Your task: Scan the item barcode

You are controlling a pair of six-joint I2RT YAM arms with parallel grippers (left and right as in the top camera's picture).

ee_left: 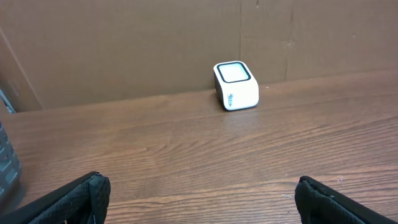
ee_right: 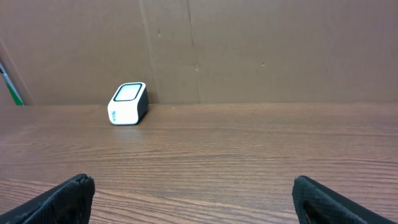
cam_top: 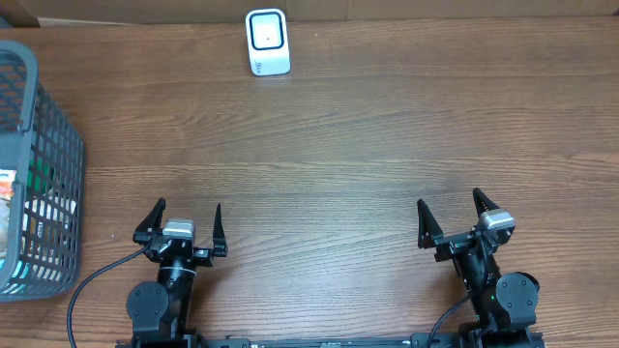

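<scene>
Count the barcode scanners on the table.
1. The white scanner stands at the far edge of the table, left of centre. The basket at the left could hide more.

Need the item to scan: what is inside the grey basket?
Colourful packages lie in the basket, partly seen through its mesh; mesh and picture edge hide the rest.

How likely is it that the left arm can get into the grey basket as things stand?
Probably yes: the left gripper is open and empty, the basket stands close to its left with an open top, and only bare table lies between. It must clear the mesh wall.
</scene>
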